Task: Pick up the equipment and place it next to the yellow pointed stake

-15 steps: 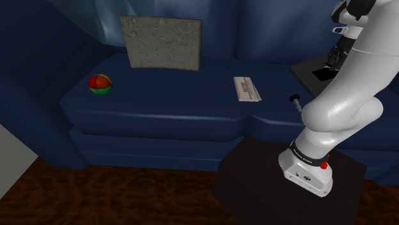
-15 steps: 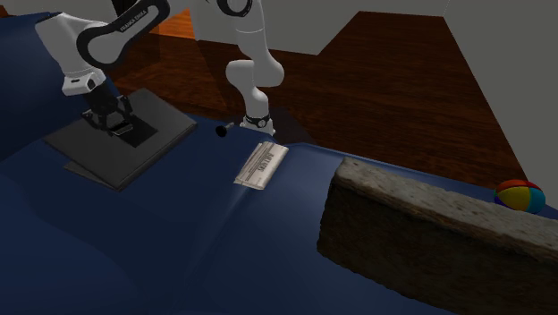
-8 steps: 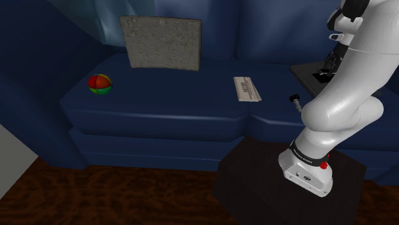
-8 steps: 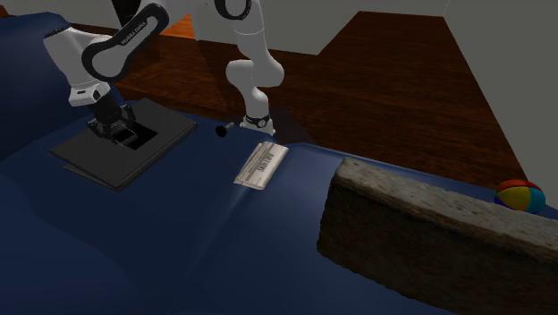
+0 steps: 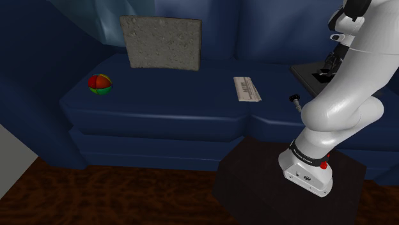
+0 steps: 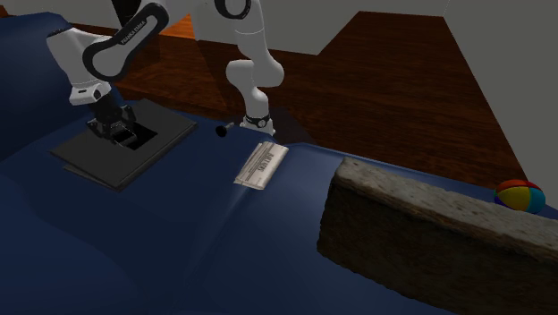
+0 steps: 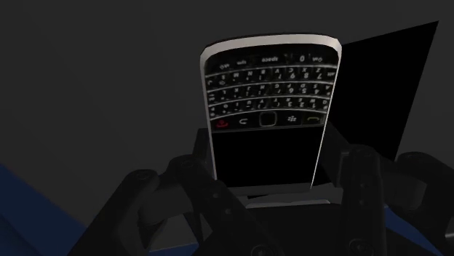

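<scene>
A black keypad phone point(image 7: 265, 94) with a silver rim lies flat on a dark slab point(image 6: 98, 161) on the blue sofa seat. My gripper point(image 7: 276, 171) hangs straight down over the phone's screen end. Its fingers stand apart, one at each long edge, and I see no firm clasp. In the second exterior view the gripper point(image 6: 114, 128) sits low on the slab at the left. The shoulder view has the gripper point(image 5: 329, 64) at the far right, partly behind the arm. A small peg with a dark head point(image 5: 295, 100) lies near the seat's front edge.
A white striped packet point(image 5: 247, 88) lies mid-seat, and a rough grey stone slab leans on the backrest. A red, yellow and green ball point(image 5: 100, 84) rests at the shoulder view's left end. The stand point(image 5: 288, 182) stands against the sofa front on a wooden floor.
Over the first half second the gripper came down onto the slab around the phone. Since then the arm has stayed in place.
</scene>
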You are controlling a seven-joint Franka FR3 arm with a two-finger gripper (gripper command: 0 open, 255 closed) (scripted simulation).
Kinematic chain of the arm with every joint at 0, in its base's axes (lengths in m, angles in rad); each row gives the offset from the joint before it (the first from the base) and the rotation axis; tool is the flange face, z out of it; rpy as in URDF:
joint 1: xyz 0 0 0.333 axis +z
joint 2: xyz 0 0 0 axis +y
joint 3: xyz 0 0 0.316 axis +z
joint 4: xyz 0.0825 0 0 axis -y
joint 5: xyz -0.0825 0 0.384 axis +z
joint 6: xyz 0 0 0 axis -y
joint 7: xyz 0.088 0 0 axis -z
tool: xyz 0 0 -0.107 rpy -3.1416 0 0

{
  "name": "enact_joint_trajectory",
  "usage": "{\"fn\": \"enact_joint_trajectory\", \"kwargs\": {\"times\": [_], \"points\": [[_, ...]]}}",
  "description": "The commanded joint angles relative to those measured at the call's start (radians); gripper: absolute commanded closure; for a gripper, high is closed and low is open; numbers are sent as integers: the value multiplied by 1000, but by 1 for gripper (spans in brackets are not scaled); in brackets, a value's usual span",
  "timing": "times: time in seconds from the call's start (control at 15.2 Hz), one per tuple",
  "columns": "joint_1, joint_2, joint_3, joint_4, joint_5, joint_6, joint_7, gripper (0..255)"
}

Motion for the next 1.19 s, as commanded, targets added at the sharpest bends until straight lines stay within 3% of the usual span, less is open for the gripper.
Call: {"fn": "enact_joint_trajectory", "kwargs": {"times": [0.0,0.13,0.2,0.46,0.53,0.79,1.12], "points": [[-1,48,10,-16,4,22,-2,255],[-1,48,10,-16,4,22,-2,255],[-2,46,8,-13,2,18,-4,0],[-17,67,10,6,18,11,-22,0],[0,48,9,-16,5,22,-3,0],[14,-8,-12,63,-52,-91,36,0],[14,-8,-12,63,-52,-91,36,0]]}}
